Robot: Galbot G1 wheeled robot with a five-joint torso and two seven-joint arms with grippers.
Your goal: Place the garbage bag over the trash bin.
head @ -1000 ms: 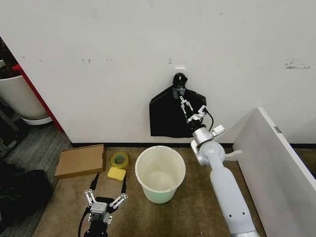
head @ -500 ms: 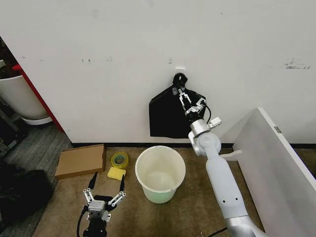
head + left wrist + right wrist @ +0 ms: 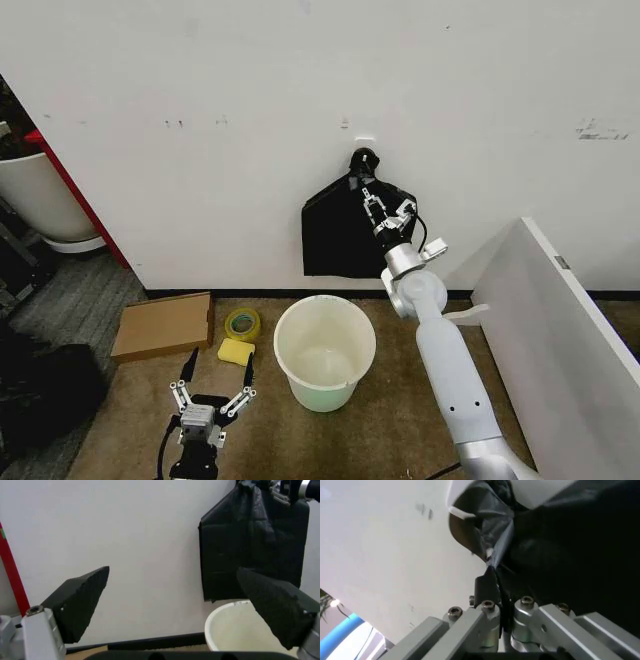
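The trash bin (image 3: 297, 382), round, white and greenish at the base, stands open on the brown floor by the wall, its rim (image 3: 223, 625) also in the left wrist view. Above it a flat black bundle of bags (image 3: 335, 238) hangs from a wall hook. My right gripper (image 3: 381, 197) is raised to the bundle's top just under the knot. In the right wrist view its fingers (image 3: 483, 588) are shut on a glossy black fold of the garbage bag (image 3: 496, 532). My left gripper (image 3: 220, 360) hovers low, left of the bin, open and holding nothing.
A flat cardboard box (image 3: 165, 325), a tape roll (image 3: 242, 323) and a yellow sponge (image 3: 236, 351) lie left of the bin. A white board (image 3: 560, 330) leans at the right. A white tub with a red bar (image 3: 40, 195) and a dark heap (image 3: 40, 390) sit far left.
My right gripper has closed on the black bundle under the knot at the hook. The left gripper has barely moved in view.
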